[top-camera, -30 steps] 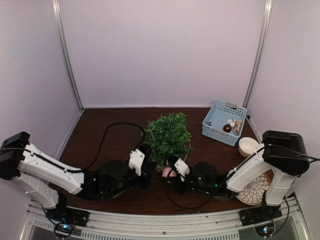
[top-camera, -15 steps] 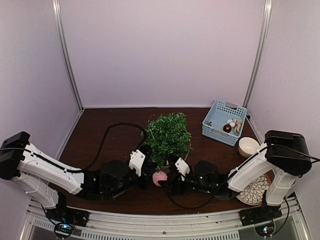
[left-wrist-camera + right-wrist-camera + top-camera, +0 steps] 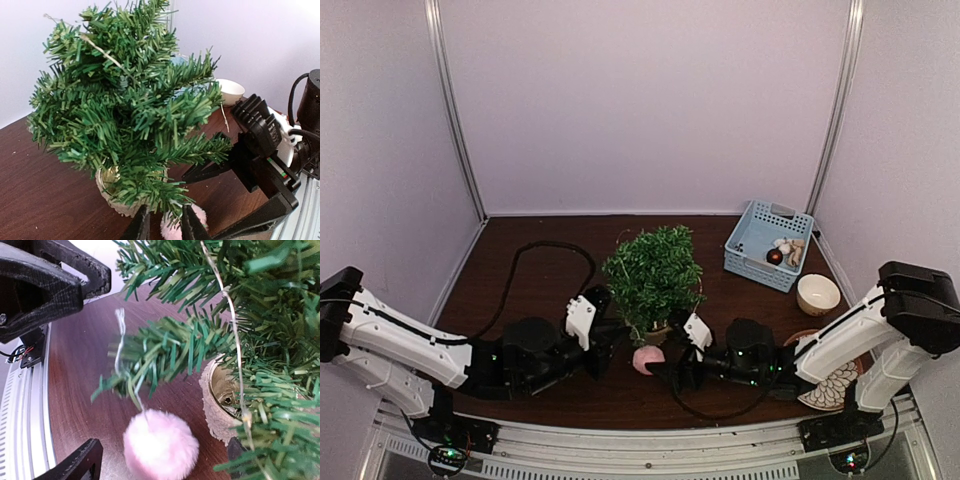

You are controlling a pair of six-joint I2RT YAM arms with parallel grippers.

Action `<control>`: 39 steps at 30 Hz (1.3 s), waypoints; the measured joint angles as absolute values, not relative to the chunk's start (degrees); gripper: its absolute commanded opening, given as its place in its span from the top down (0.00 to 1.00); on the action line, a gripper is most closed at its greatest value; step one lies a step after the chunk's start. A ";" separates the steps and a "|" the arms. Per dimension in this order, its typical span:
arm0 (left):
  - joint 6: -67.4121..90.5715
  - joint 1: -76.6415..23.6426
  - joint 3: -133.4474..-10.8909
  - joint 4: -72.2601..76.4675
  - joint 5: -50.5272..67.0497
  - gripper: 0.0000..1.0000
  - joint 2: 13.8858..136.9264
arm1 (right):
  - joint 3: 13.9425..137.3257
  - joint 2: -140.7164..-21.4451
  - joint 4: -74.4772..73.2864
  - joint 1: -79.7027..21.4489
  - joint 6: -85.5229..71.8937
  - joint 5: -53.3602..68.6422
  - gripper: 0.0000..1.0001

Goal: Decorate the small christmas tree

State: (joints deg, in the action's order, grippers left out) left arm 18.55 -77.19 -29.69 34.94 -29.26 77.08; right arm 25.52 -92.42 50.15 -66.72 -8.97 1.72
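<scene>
Small christmas tree (image 3: 655, 275) stands upright in its tan pot (image 3: 216, 405) on the dark wood desk (image 3: 520, 270), and both arms reach in low toward it from the near side. Left fingers (image 3: 141, 225): tips only narrowly apart, and we see nothing clamped between them. The pot sits just beyond those tips and the lowest branches hang over them. Right fingers (image 3: 75, 465): spread wide and gripping nothing. A pink pom-pom (image 3: 160, 445) lies in the gap between the right fingers, clear of both. A pale thread (image 3: 120, 340) runs up from the pom-pom and loops over a low branch ahead of the right fingers. We cannot tell whether the pom-pom rests on the desk or hangs free. The pom-pom is just beside the pot, on the side nearer the right fingers, and from the left wrist view it shows just past the left fingertips. The two sets of fingers face each other across the pom-pom, near but not touching. Well beyond the right fingers, toward the far right corner, sits a blue basket (image 3: 768, 243) holding small ornaments. A cream bowl (image 3: 817, 293) stands near it, and a patterned plate (image 3: 830, 385) lies partly under the right arm.
</scene>
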 measured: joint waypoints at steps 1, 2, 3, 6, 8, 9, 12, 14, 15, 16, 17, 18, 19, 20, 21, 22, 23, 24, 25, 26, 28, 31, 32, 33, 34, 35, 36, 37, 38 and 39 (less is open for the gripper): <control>18.50 -77.19 -29.26 34.94 -29.21 0.70 76.40 | 25.19 -91.64 49.60 -66.72 -8.95 1.74 0.12; 18.59 -77.19 -28.67 35.03 -29.10 0.67 75.68 | 24.80 -90.63 48.97 -66.72 -8.97 1.76 0.12; 18.72 -77.19 -27.83 35.11 -28.99 0.64 74.76 | 24.38 -89.54 48.10 -66.72 -8.97 1.85 0.12; 19.35 -77.19 -25.19 35.27 -28.95 0.57 72.38 | 23.09 -85.27 45.06 -66.72 -8.93 2.17 0.12; 19.90 -77.19 -23.38 35.31 -29.15 0.54 70.76 | 22.55 -82.04 42.70 -66.72 -8.95 2.44 0.13; 20.16 -77.19 -22.63 35.29 -29.32 0.53 69.91 | 22.46 -80.14 40.88 -66.72 -8.93 2.55 0.13; 21.85 -76.23 -20.93 35.00 -29.63 0.51 67.44 | 22.44 -74.17 35.48 -66.72 -8.91 2.68 0.14; 23.83 -74.26 -20.23 34.17 -29.61 0.51 65.60 | 22.46 -70.04 31.44 -66.32 -8.95 2.81 0.14; 25.32 -72.53 -19.97 33.21 -29.30 0.51 64.38 | 22.48 -68.20 29.36 -65.76 -9.04 2.85 0.14; 26.61 -70.78 -19.84 32.25 -29.15 0.51 63.37 | 22.59 -65.98 26.63 -64.62 -9.30 2.98 0.15; 27.83 -68.95 -19.81 31.20 -28.86 0.51 62.48 | 22.70 -64.14 24.47 -63.22 -9.50 3.18 0.15; 29.12 -66.74 -19.84 29.87 -28.16 0.51 61.56 | 23.00 -62.28 22.00 -61.25 -9.85 3.40 0.16; 30.28 -64.60 -19.84 28.56 -27.77 0.52 60.75 | 23.35 -60.71 19.94 -59.07 -10.24 3.66 0.16; 31.42 -62.35 -19.86 27.22 -27.18 0.52 60.12 | 23.99 -59.18 17.58 -56.31 -10.83 4.29 0.17; 32.27 -60.38 -19.88 26.02 -26.65 0.52 59.75 | 24.77 -57.87 15.55 -53.21 -11.27 4.67 0.17; 33.04 -58.50 -19.90 24.97 -25.89 0.52 59.55 | 25.50 -57.08 14.06 -50.76 -11.92 5.08 0.18; 33.80 -56.60 -19.92 23.99 -24.99 0.52 59.57 | 26.35 -56.51 12.62 -48.10 -12.38 5.74 0.18; 34.59 -54.61 -19.92 23.11 -23.70 0.52 59.70 | 27.22 -56.27 11.40 -45.58 -12.86 6.50 0.19; 35.29 -52.86 -20.01 22.28 -22.22 0.53 60.01 | 28.23 -56.27 10.07 -42.98 -13.43 7.42 0.20; 35.77 -51.64 -20.10 21.89 -20.95 0.53 60.51 | 29.26 -56.47 8.75 -40.80 -13.89 8.29 0.21; 36.49 -49.45 -20.91 21.39 -18.04 0.55 62.65 | 31.11 -57.34 6.79 -37.43 -14.55 9.82 0.24; 36.84 -48.62 -22.33 22.35 -13.02 0.56 67.37 | 33.63 -59.66 4.80 -34.20 -15.51 12.03 0.32; 36.91 -48.62 -22.55 23.22 -11.18 0.57 69.14 | 34.30 -60.93 4.56 -33.52 -15.88 12.88 0.35; 37.01 -48.62 -22.68 24.29 -9.17 0.58 71.05 | 34.59 -62.24 4.56 -33.08 -16.32 13.61 0.38; 37.10 -48.62 -22.72 25.52 -7.22 0.59 72.79 | 34.61 -63.70 4.69 -32.88 -16.88 14.48 0.40; 37.26 -48.62 -22.79 26.94 -5.02 0.60 75.00 | 34.57 -65.56 4.89 -32.75 -17.65 15.62 0.42; 37.45 -48.62 -22.85 28.27 -3.36 0.61 76.84 | 34.50 -67.42 5.41 -32.73 -18.31 16.71 0.44; 37.67 -48.62 -22.85 29.71 -1.93 0.62 78.46 | 34.20 -70.65 6.98 -32.73 -19.49 18.28 0.46; 37.93 -48.62 -22.85 31.64 0.25 0.63 80.29 | 34.06 -71.66 7.40 -32.75 -19.84 18.81 0.47; 38.24 -48.62 -22.87 33.36 1.26 0.64 81.91 | 33.69 -73.19 8.32 -32.75 -20.51 19.66 0.48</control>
